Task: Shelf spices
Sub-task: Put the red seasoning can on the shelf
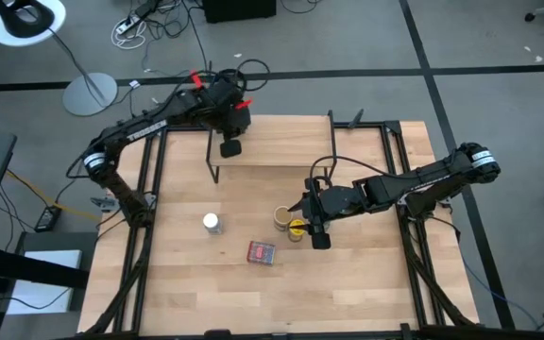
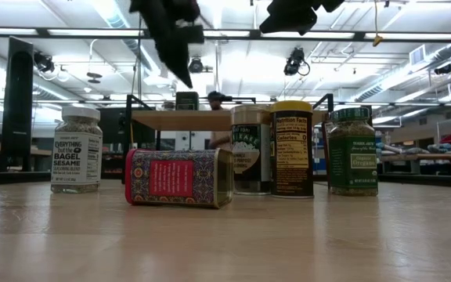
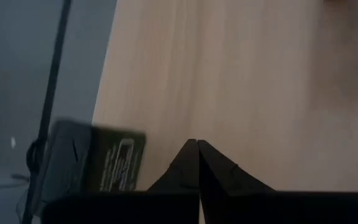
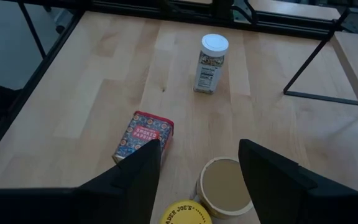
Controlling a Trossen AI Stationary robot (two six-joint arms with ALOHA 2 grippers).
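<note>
High view, from left: the left gripper (image 1: 231,147), jaws clenched on nothing, hangs over the light wooden shelf (image 1: 281,142) beside a dark tin (image 3: 95,165). Right gripper (image 1: 315,229), jaws released, hovers above the tan-capped jar (image 4: 224,185) and yellow-lidded jar (image 4: 180,213). It should probably descend centred on one cap, clear of the other. The green jar (image 2: 351,151) shows only in the low view.
</note>
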